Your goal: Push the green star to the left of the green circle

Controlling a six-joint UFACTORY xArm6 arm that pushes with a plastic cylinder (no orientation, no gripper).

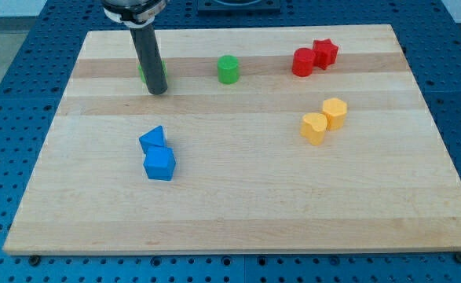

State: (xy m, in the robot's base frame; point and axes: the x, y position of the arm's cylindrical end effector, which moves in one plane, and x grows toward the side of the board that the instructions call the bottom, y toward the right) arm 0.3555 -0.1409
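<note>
The green circle (228,69) stands near the view's top, at the middle of the board. A second green block, the green star (141,72), shows only as slivers behind my dark rod at the view's upper left. My tip (157,92) rests on the board right in front of that hidden block, well to the left of the green circle.
The wooden board (238,196) lies on a blue perforated table. A blue triangle (153,139) and a blue cube (159,163) sit together left of centre. A red cylinder (302,61) and a red star (325,52) are at upper right. Two yellow blocks (323,119) sit right of centre.
</note>
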